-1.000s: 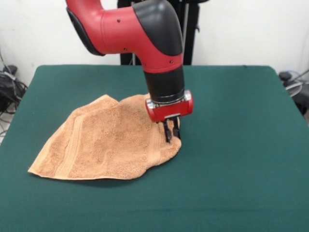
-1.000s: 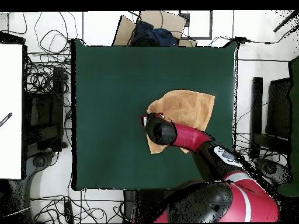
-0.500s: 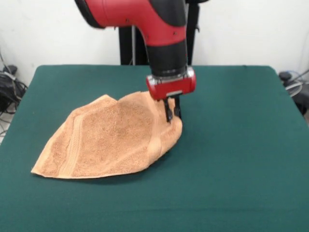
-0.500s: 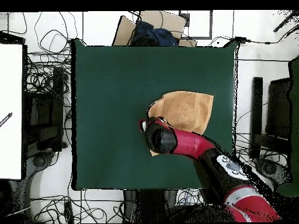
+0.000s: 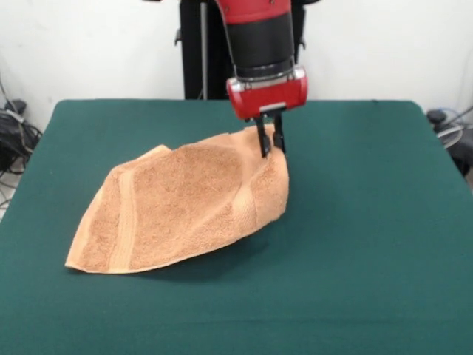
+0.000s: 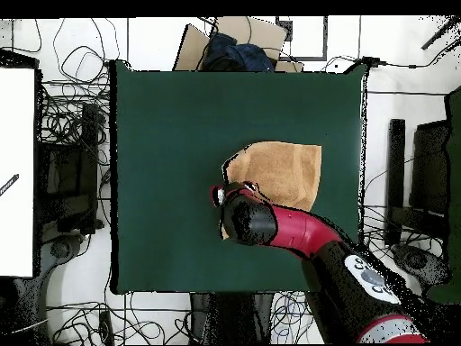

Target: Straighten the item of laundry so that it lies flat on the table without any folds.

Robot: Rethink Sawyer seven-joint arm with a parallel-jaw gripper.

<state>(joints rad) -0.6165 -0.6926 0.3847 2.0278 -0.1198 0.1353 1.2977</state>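
terry towel [image 5: 185, 207] peaked under hand [image 5: 270, 140]

Cables [image 6: 67, 117], cardboard box [image 6: 236, 40], floor

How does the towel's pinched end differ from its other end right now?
The end of the orange-tan terry towel in the shut claw is lifted off the dark green felt table, bunched and draped. Its opposite end lies on the felt, spread wider, its woven band visible. Only the held end is bunched.
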